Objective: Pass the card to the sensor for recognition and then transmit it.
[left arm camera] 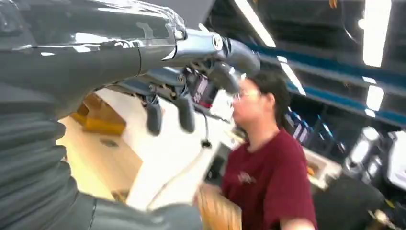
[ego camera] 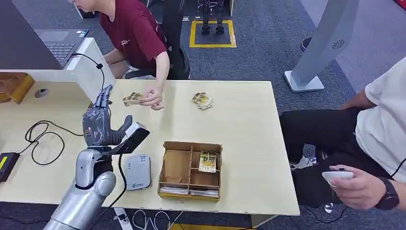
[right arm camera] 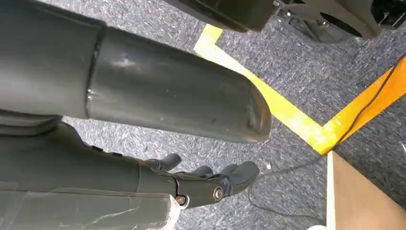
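Above the table [ego camera: 239, 96], left hand [ego camera: 100, 125] spread open, holding nothing.

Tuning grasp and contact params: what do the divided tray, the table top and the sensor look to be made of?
Divided tray: looks like brown cardboard, matte; thin walls with flat raw-looking edges.
Table top: pale wood-look board, probably laminate; smooth, faint grain, mild sheen.
Sensor: light grey moulded plastic by its rounded corners and even satin surface.
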Motion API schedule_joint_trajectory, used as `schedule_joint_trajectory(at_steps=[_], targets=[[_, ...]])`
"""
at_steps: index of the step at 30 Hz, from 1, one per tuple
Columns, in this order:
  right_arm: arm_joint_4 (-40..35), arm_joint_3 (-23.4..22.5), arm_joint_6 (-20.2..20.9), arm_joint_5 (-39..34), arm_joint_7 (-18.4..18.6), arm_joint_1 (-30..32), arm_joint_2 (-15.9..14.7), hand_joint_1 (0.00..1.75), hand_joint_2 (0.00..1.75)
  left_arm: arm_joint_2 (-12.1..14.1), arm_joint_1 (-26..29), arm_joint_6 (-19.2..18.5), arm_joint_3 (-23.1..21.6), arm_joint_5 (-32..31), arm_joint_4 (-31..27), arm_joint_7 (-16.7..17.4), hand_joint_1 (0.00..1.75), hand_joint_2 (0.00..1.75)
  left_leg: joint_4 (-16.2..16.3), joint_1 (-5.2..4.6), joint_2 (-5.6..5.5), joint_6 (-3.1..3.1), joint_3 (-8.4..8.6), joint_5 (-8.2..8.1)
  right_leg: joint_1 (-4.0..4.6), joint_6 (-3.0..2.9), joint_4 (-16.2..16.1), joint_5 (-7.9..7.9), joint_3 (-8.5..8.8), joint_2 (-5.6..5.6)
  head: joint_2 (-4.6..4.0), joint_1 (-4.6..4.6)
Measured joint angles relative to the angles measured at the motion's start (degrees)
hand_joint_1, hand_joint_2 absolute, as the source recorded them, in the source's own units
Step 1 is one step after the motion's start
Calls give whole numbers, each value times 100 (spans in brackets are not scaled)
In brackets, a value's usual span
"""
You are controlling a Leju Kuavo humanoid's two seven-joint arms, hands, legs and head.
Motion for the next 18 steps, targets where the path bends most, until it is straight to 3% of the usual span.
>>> schedule_joint_trajectory(at_steps=[8,13,15,18], targets=[[-35,74,15,-66,28,32,-4,0,0,256,30,211,464,-137,197,37,0,175,-1,3,-5,-3,-6,2,3,0,3,0,1,-4,0,2],[-35,125,4,-201,26,72,-11,0,0,587,214,560,915,40,245,44,0,175,-2,4,7,-3,-8,1,3,-1,5,-1,-3,8,0,4],[-48,129,2,-277,0,102,-15,0,0,906,462,682,1385,349,228,-113,0,175,-4,5,31,-6,0,-2,4,-2,9,-1,-8,34,0,4],[-159,144,94,-424,-54,221,-15,0,0,1329,1031,667,2250,1098,81,-635,0,175,-13,5,48,-19,8,-11,4,-17,12,-11,-15,50,0,-2]])
